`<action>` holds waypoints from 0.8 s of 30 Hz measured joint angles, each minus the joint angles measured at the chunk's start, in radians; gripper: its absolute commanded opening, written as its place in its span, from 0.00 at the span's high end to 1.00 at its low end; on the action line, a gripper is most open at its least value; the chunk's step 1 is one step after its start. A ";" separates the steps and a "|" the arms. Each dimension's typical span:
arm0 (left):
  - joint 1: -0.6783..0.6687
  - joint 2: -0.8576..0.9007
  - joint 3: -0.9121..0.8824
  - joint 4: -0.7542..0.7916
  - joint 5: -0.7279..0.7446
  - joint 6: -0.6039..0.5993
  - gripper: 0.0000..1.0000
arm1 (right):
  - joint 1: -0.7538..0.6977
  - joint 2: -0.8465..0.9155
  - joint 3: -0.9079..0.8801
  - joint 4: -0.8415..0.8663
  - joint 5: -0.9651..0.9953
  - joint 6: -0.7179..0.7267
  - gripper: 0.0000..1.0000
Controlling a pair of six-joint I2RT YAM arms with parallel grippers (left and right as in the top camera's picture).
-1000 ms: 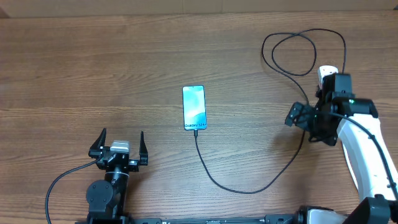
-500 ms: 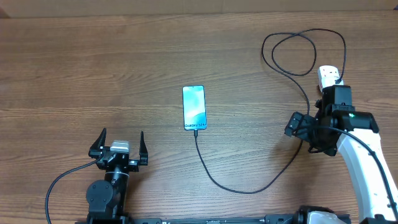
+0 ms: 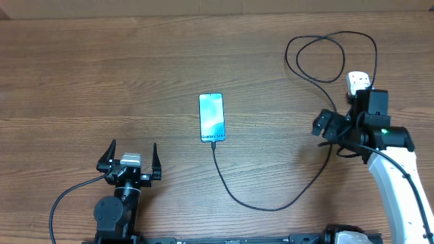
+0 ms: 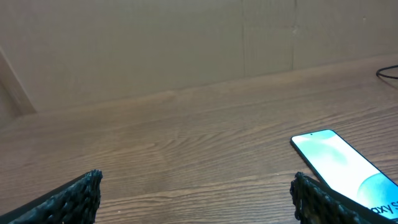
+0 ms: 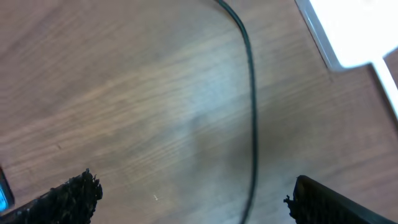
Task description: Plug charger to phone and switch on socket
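Much table (image 3: 102, 68) separates phone (image 3: 211, 117), left gripper (image 3: 133, 144), right gripper (image 5: 194, 194).

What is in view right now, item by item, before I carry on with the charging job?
phone: one, black edges with a lit light-blue screen, lying flat near the middle of the table.
charger: one, thin black cable, running from the phone's near short edge, curving right, then looping at the far right by the socket.
socket: one, white, far right, only partly showing.
table: one, brown wood, under everything.
left gripper: one, black, open and empty, at the near edge, left of the phone.
right gripper: one, black, open and empty, over the cable beside the socket.
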 measured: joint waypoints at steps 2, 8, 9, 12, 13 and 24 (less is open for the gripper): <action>0.000 0.000 0.000 0.000 0.000 0.000 0.01 | 0.025 0.000 -0.024 0.051 0.000 0.001 0.00; 0.000 0.000 0.000 0.000 0.000 0.000 0.00 | 0.093 0.000 -0.108 0.188 -0.002 0.000 0.00; 0.000 0.000 0.000 0.000 0.000 0.000 0.00 | 0.101 0.000 -0.126 0.211 -0.004 0.000 0.00; 0.000 0.000 0.000 0.000 0.000 0.000 0.00 | 0.109 0.000 -0.188 0.291 -0.016 0.000 0.00; 0.000 0.000 0.000 0.000 0.000 0.000 0.01 | 0.109 -0.001 -0.217 0.332 -0.023 0.000 0.00; 0.000 0.000 0.000 0.000 0.000 0.000 0.00 | 0.109 -0.002 -0.528 0.723 -0.049 0.001 0.00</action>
